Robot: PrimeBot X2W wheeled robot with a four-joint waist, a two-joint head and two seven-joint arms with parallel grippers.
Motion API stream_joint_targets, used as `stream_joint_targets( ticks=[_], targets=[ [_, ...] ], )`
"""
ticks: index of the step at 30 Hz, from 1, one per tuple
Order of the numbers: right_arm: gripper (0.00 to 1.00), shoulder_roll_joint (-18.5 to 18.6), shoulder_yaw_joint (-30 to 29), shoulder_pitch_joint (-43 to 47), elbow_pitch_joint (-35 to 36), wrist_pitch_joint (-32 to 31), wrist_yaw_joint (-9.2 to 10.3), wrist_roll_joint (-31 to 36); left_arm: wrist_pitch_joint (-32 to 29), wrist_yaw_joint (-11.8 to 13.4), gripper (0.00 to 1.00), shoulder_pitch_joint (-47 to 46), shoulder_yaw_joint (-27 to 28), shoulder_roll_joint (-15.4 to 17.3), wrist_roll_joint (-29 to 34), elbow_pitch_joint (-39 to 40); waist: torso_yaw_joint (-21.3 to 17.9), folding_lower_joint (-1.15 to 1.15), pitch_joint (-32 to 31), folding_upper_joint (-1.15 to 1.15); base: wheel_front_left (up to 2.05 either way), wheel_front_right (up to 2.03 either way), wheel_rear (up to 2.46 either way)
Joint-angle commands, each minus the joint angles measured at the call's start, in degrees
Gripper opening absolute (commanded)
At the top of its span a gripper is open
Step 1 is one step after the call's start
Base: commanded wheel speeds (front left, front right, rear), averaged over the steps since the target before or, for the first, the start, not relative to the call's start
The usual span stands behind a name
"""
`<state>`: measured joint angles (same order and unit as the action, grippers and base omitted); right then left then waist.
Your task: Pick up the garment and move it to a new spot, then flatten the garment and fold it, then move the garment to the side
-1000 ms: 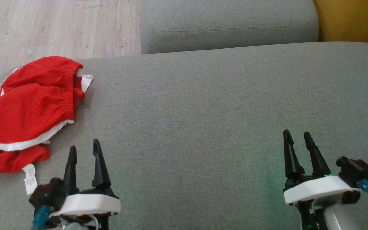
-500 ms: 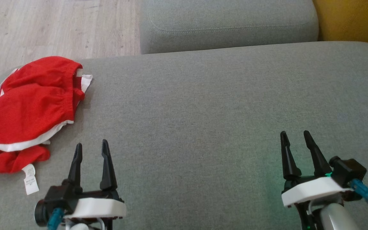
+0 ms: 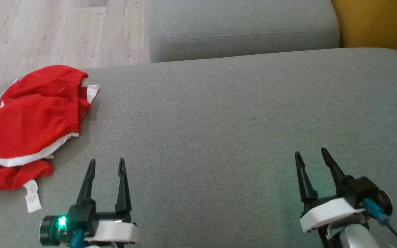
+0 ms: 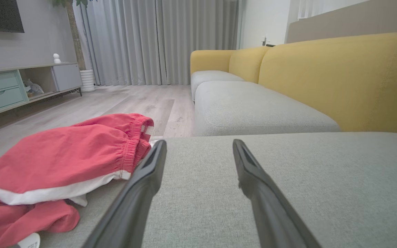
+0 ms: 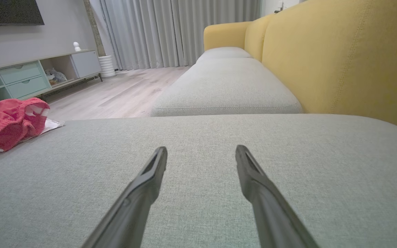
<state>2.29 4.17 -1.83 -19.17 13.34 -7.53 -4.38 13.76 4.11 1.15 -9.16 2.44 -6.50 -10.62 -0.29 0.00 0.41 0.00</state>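
My left gripper sits at the near left, its two long dark fingers parted and pointing straight toward the far side. A green light glows on that wrist. My right gripper is at the near right, well apart from the left one. Its fingers are likewise spread and lean slightly leftward above the white wrist housing.

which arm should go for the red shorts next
Left. The left gripper is open and empty, just beside the red shorts at the left end of the grey cushion; the right gripper, also open, sits far across it.
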Motion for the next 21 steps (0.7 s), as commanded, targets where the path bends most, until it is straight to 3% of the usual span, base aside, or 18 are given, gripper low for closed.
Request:
stream_joint_targets(
  ticks=[1, 15, 21],
  targets=[
    [1.00, 0.57, 1.65, -3.09, 1.51, 1.25, 0.04, 1.85, 0.83, 0.44, 1.00, -1.71, 1.49, 0.45, 1.57, 1.41, -0.05, 0.00, -0.01, 0.00, 0.00, 0.00, 0.00],
    [1.00, 0.59, 0.86, -3.14, 0.71, 1.66, 0.04, 2.80, 1.24, 0.23, 1.00, -2.44, 1.84, 0.44, 2.06, -0.90, 0.19, 0.00, 0.06, 0.00, 0.00, 0.00, 0.00],
    [1.00, 0.59, 0.48, -2.59, 0.74, 1.66, 0.04, 3.05, 1.24, 0.09, 1.00, -3.30, 1.78, 0.44, 1.83, -1.82, 2.75, 0.00, -0.16, 0.00, 0.00, 0.00, 0.00]
  ],
)
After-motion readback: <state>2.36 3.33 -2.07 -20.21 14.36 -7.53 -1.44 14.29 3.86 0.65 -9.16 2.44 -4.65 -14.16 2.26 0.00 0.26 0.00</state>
